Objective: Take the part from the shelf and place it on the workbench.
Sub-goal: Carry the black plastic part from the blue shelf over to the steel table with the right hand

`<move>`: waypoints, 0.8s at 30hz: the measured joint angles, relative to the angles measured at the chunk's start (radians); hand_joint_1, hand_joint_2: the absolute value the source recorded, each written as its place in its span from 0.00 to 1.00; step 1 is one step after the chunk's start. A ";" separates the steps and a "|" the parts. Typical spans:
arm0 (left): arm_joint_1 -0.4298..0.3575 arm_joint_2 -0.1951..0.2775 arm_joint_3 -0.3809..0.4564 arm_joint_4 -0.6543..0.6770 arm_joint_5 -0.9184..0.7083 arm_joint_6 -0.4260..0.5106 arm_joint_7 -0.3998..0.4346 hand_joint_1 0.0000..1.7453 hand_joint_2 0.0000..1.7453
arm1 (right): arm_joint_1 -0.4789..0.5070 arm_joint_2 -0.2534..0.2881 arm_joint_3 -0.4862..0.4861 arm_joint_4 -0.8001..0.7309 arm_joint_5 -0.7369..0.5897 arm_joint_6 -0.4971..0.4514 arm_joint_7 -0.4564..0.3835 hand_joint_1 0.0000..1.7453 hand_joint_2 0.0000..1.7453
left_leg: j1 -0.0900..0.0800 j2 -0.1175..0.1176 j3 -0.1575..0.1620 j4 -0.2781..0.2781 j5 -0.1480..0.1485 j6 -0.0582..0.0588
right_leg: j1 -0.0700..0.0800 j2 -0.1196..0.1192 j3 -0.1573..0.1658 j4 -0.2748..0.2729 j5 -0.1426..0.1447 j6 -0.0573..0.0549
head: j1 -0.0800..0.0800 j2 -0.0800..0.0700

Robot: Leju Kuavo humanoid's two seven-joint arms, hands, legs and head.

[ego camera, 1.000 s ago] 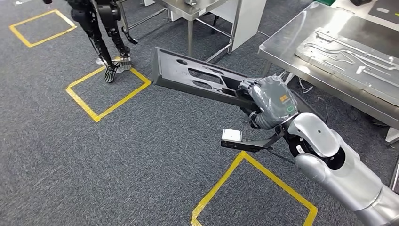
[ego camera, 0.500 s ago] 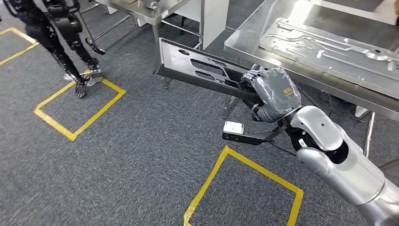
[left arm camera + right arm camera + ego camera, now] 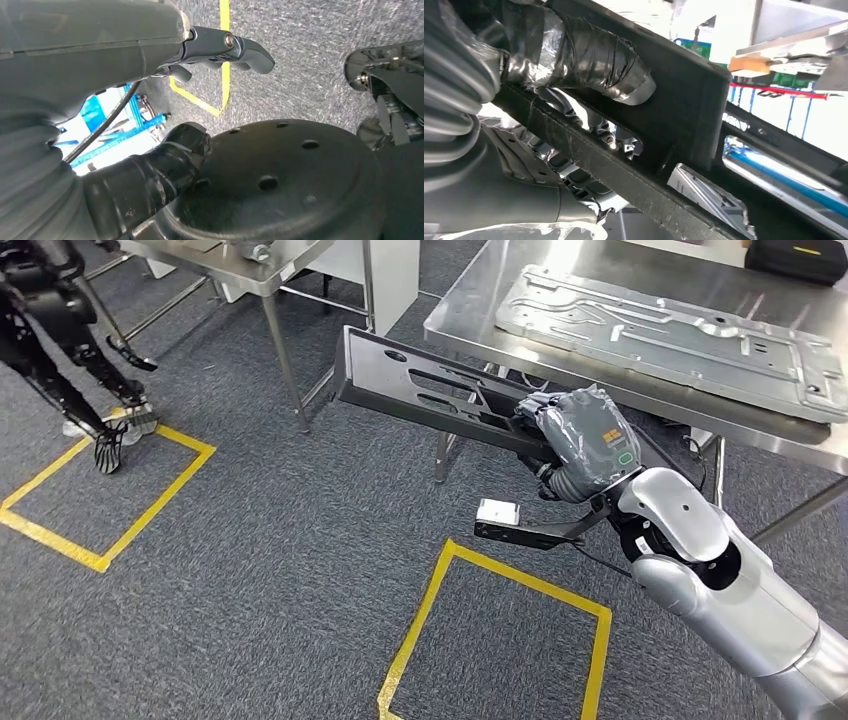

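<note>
Right hand (image 3: 583, 443) is gripping the dark part (image 3: 430, 395) near its middle, thumb (image 3: 599, 60) wrapping its rail, so one end is cantilevering toward 10 o'clock. Left hand (image 3: 220, 47) is hanging empty, fingers loosely curled. Workbench (image 3: 470, 310) edge is sitting just past the part at 12; metal plate (image 3: 670, 325) is taking most of its top, leaving a bare strip along the near edge.

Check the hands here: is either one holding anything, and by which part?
The right hand grips the long black part near its middle, fingers through a slot. The left hand holds nothing.
</note>
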 joint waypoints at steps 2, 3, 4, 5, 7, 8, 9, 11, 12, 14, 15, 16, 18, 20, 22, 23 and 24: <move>-0.001 0.000 0.000 0.000 0.004 0.001 0.000 0.00 1.00 | 0.001 -0.001 0.000 -0.001 0.010 0.000 0.003 1.00 1.00 | -0.005 0.017 0.006 -0.001 -0.006 -0.009 | 0.010 -0.019 0.027 -0.057 0.009 -0.010 | 0.000 0.000; -0.001 0.000 0.000 0.000 0.006 0.001 0.001 0.00 1.00 | 0.002 -0.002 0.000 -0.002 0.015 0.000 0.005 1.00 1.00 | -0.007 0.025 0.009 -0.003 -0.007 -0.014 | 0.013 -0.009 0.026 -0.058 0.009 -0.015 | 0.000 0.000; -0.002 0.000 0.000 0.000 0.008 0.001 0.002 0.00 1.00 | 0.003 -0.004 0.000 -0.002 0.021 0.000 0.008 1.00 1.00 | -0.008 0.032 0.013 -0.004 -0.010 -0.019 | 0.010 0.002 0.027 -0.060 0.010 -0.020 | 0.000 0.000; -0.002 0.000 0.000 0.000 0.010 0.002 0.002 0.00 1.00 | 0.003 -0.005 0.000 -0.003 0.028 0.000 0.011 1.00 1.00 | -0.007 0.026 0.014 -0.001 -0.016 -0.025 | 0.006 0.012 0.030 -0.064 0.012 -0.025 | 0.000 0.000; -0.002 0.001 -0.002 0.000 0.015 0.002 0.002 0.00 1.00 | -0.004 -0.006 0.001 -0.005 0.042 0.002 0.019 1.00 1.00 | -0.006 -0.012 -0.009 0.058 -0.056 -0.032 | -0.001 0.030 0.036 -0.073 0.017 -0.037 | -0.001 0.000; -0.002 0.001 -0.004 0.000 0.018 0.001 0.002 0.00 1.00 | -0.009 -0.006 0.002 -0.006 0.046 0.004 0.021 1.00 1.00 | -0.005 -0.035 -0.036 0.115 -0.087 -0.033 | -0.001 0.039 0.036 -0.074 0.017 -0.040 | -0.001 0.000; -0.002 0.001 -0.006 0.000 0.020 0.001 0.002 0.00 1.00 | -0.013 -0.006 0.004 -0.005 0.049 0.007 0.022 1.00 1.00 | -0.005 -0.047 -0.071 0.184 -0.117 -0.033 | 0.000 0.049 0.036 -0.073 0.017 -0.043 | -0.001 0.000; -0.002 0.001 -0.011 0.000 0.024 0.001 0.001 0.00 1.00 | -0.020 -0.006 0.008 -0.004 0.049 0.016 0.022 1.00 1.00 | -0.006 -0.053 -0.120 0.272 -0.134 -0.033 | 0.003 0.073 0.036 -0.072 0.016 -0.045 | -0.001 0.000; -0.002 0.001 -0.013 0.000 0.025 0.001 0.001 0.00 1.00 | -0.024 -0.006 0.010 -0.003 0.047 0.021 0.021 1.00 1.00 | -0.006 -0.054 -0.122 0.267 -0.114 -0.030 | 0.004 0.086 0.036 -0.070 0.015 -0.045 | -0.001 0.000; -0.002 0.001 -0.015 0.000 0.026 0.001 0.000 0.00 1.00 | -0.034 -0.007 0.010 -0.001 0.044 0.028 0.020 1.00 1.00 | -0.006 -0.076 -0.080 0.154 -0.036 -0.022 | 0.003 0.111 0.037 -0.065 0.013 -0.043 | -0.001 0.000; 0.000 0.001 -0.016 0.001 0.026 0.001 0.000 0.00 1.00 | -0.040 -0.007 0.010 0.001 0.042 0.031 0.019 1.00 1.00 | -0.004 -0.099 -0.055 0.088 -0.007 -0.018 | 0.005 0.121 0.035 -0.060 0.011 -0.040 | -0.001 0.000; -0.001 0.001 -0.017 0.001 0.026 -0.001 -0.002 0.00 1.00 | -0.045 -0.007 0.011 0.002 0.040 0.035 0.017 1.00 1.00 | -0.004 -0.118 -0.035 0.040 0.010 -0.014 | 0.003 0.130 0.032 -0.057 0.010 -0.036 | -0.001 0.000; -0.003 0.002 -0.019 0.001 0.027 -0.004 -0.003 0.00 1.00 | -0.052 -0.011 0.012 0.006 0.041 0.039 0.008 1.00 1.00 | -0.006 -0.136 -0.021 0.006 0.013 -0.009 | -0.001 0.146 0.026 -0.057 0.012 -0.024 | -0.001 0.000; -0.005 0.002 -0.022 0.001 0.028 -0.007 -0.004 0.00 1.00 | -0.054 -0.017 0.013 0.009 0.045 0.034 -0.006 1.00 1.00 | -0.009 -0.129 -0.017 -0.004 0.018 -0.008 | -0.005 0.154 0.026 -0.063 0.016 -0.019 | -0.001 0.000; -0.007 0.002 -0.026 0.001 0.029 -0.009 -0.004 0.00 1.00 | -0.059 -0.022 0.015 0.011 0.045 0.029 -0.017 1.00 1.00 | -0.008 -0.126 -0.016 -0.012 0.022 -0.011 | -0.005 0.155 0.029 -0.069 0.019 -0.025 | -0.001 0.000; -0.008 0.002 -0.028 0.001 0.031 -0.010 -0.004 0.00 1.00 | -0.063 -0.024 0.016 0.012 0.045 0.029 -0.020 1.00 1.00 | -0.009 -0.126 -0.016 -0.012 0.023 -0.011 | -0.005 0.154 0.030 -0.073 0.020 -0.028 | -0.001 0.000; -0.009 0.002 -0.030 0.001 0.033 -0.010 -0.003 0.00 1.00 | -0.067 -0.025 0.018 0.014 0.045 0.029 -0.020 1.00 1.00 | -0.009 -0.126 -0.016 -0.012 0.023 -0.010 | -0.005 0.153 0.031 -0.074 0.020 -0.028 | -0.001 0.000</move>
